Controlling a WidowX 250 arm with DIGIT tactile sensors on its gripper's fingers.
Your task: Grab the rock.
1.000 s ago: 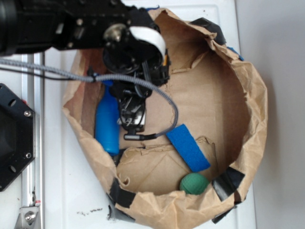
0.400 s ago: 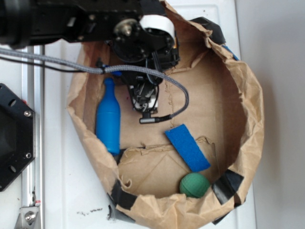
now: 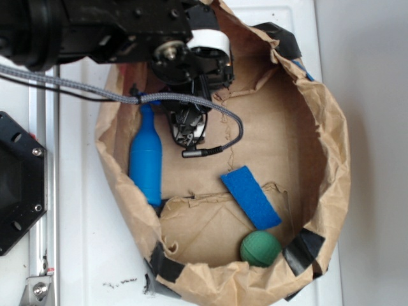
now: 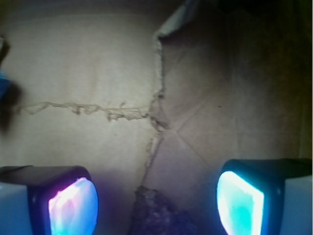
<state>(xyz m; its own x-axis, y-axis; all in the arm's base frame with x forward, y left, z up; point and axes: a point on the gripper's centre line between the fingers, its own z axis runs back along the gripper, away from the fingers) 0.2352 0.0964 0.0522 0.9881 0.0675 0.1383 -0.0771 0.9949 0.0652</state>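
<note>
Currently gripper (image 4: 156,203) spread wide, empty, straddling rock (image 4: 159,215) at bottom edge of wrist view, on bag (image 3: 331,146) floor beside bottle (image 3: 146,162). Likely positioned for descent and closing.

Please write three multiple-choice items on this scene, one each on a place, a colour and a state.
1. Where does the rock sit in the wrist view?
A. Between the two pads, at the bottom edge
B. Left of both pads
C. Near the top edge

2. What colour is the ball?
A. Red
B. Green
C. Yellow

3. How do the jaws of the gripper stand?
A. Shut on the rock
B. Shut on the bottle
C. Open, apart from the rock

Key: 1 A, the dark lump lies low between the glowing pads. 2 B, it is green beside the blue pad. 3 C, bare paper shows on both sides of the rock.
</note>
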